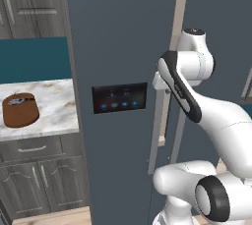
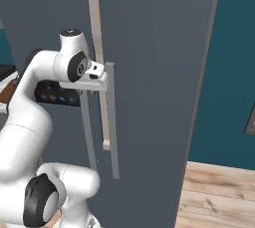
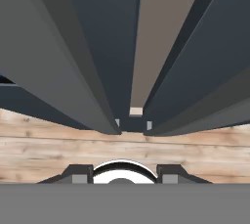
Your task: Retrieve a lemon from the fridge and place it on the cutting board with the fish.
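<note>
Slate-blue steel fills most of what the base cameras see: the fridge [image 1: 118,37] stands shut or nearly so, its two doors meeting at a pale seam, with the black touch panel [image 1: 119,98] glowing blue on the left door. The arm reaches up to that seam, and the gripper [image 2: 97,78] sits at the top of the long grey handles [image 2: 111,122], the hand pressed close against them in the right base view.

Judging by this, the step in hand is the first one, opening the fridge. The lemon is presumably behind the doors, since no yellow fruit appears anywhere, while the fish lies on the brown wooden piece at left. On the marble counter [image 1: 54,101] to the left lies a reddish-brown rounded wooden piece [image 1: 20,110], possibly the cutting board, though its shape is hard to read from here.

The next move calls for a firm hold on one handle and a pull outward along the door's arc, wide enough to clear the arm and expose the shelves.

In the hand view the fingers [image 3: 81,173] rise far apart at the bottom edge, so they stand wide and hold nothing. That view looks down the length of the doors to the wooden floor [image 3: 53,140]. Whether a finger already touches a handle I cannot tell.
</note>
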Motion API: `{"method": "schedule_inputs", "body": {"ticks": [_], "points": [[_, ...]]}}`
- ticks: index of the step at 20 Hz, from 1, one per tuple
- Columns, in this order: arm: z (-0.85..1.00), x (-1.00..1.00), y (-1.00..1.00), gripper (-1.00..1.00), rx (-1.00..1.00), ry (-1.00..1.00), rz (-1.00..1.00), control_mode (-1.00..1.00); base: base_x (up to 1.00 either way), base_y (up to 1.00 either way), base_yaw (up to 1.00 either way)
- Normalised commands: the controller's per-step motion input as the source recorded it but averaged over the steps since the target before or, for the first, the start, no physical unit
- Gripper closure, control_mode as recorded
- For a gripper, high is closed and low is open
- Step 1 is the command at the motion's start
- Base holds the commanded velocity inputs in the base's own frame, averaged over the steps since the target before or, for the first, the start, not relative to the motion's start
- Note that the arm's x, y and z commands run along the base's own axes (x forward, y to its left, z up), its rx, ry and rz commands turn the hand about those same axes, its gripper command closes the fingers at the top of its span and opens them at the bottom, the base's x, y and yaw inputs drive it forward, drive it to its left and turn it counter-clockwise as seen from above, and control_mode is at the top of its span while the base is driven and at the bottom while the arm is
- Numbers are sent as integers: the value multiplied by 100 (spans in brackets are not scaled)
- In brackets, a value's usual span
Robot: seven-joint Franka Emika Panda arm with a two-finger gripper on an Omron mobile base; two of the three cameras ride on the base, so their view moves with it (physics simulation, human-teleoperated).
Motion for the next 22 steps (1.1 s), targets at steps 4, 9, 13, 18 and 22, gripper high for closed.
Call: {"method": "schedule_inputs", "body": {"ticks": [4,9,13,18,22], "points": [[0,0,0,-100,0,0,0,100,0,0,0],[0,0,0,-100,0,0,0,100,0,0,0],[0,0,0,-100,0,0,0,100,0,0,0],[0,0,0,-100,0,0,0,100,-17,-3,-2],[0,0,0,-100,0,0,0,100,-41,-17,-2]]}}
